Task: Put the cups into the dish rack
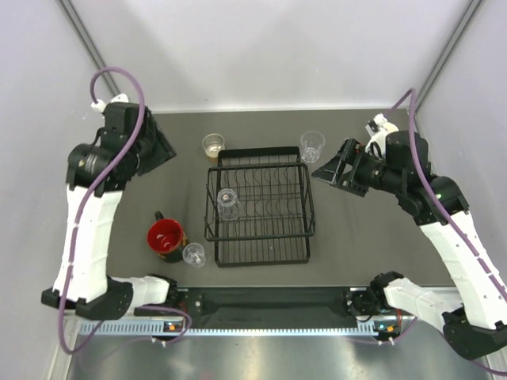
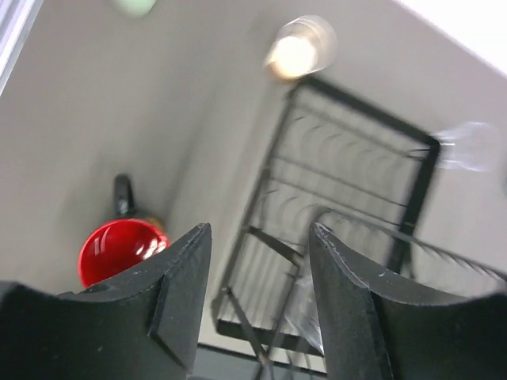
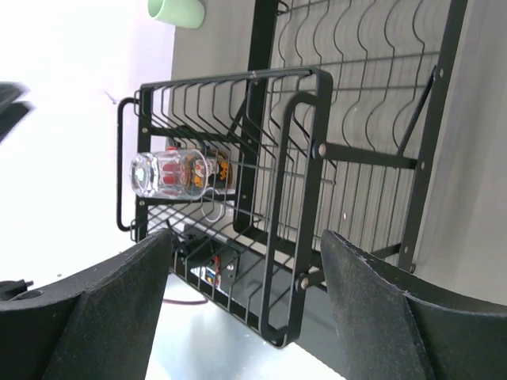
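Left side: left gripper (image 1: 164, 150) hung over the far left of the worktop (image 1: 356, 237), well apart from the dish rack. In its wrist view the fingers (image 2: 186, 277) stood moderately apart with nothing between them. Motion blur in that view.

Near left: red-lined dark cup (image 1: 166, 236) upright on the worktop, handle toward the far side, well left of the rack. A small clear glass (image 1: 193, 254) stood just beside it on the right, mouth up, near the rack's near-left corner.

Pale green tumbler (image 3: 176, 11) seen only at the frame edge in the wrist views, on the worktop left of the rack. Not visible from overhead.

Far centre-left: tan-brown cup (image 1: 213, 145) upright on the worktop, just outside the rack's far-left corner.

Centre: black wire dish rack (image 1: 269, 226) sat square on the worktop. One clear glass in the rack (image 1: 228, 202), in the left section about midway along, apparently base upward. Rest of the rack held no cups.

Far centre-right: another clear glass (image 1: 312, 145) upright on the worktop, just beyond the rack's far-right corner.

Right side: right gripper (image 1: 321, 170) hovered just right of the rack's far-right corner, aimed at it. Its fingers (image 3: 372, 301) were spread wide and held nothing.
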